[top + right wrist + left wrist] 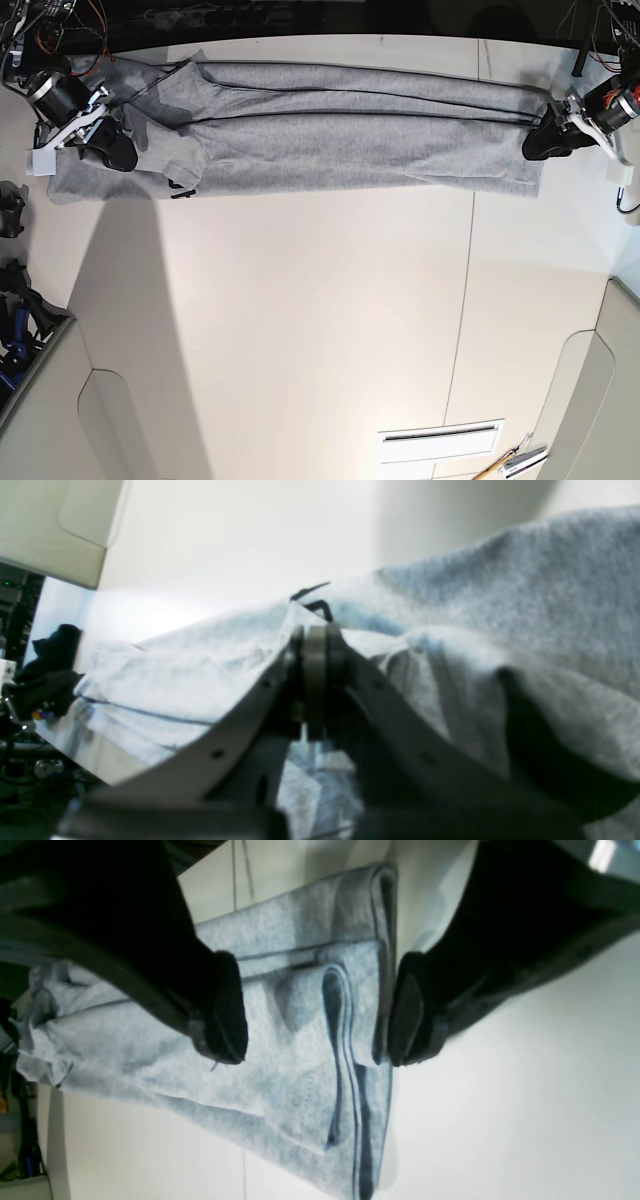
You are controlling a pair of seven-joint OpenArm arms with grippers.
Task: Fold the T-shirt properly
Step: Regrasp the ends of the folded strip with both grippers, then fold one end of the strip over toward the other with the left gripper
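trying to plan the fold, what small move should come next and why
Probably shut the left gripper on the end of the T-shirt between its open fingers. The right gripper already looks clamped on cloth at the other end, and the shirt lies as a long band across the table, so both ends need holding before folding it over.

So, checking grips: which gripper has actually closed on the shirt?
The right gripper, jaws pinched on the heather-grey cotton T-shirt; the left gripper is open.
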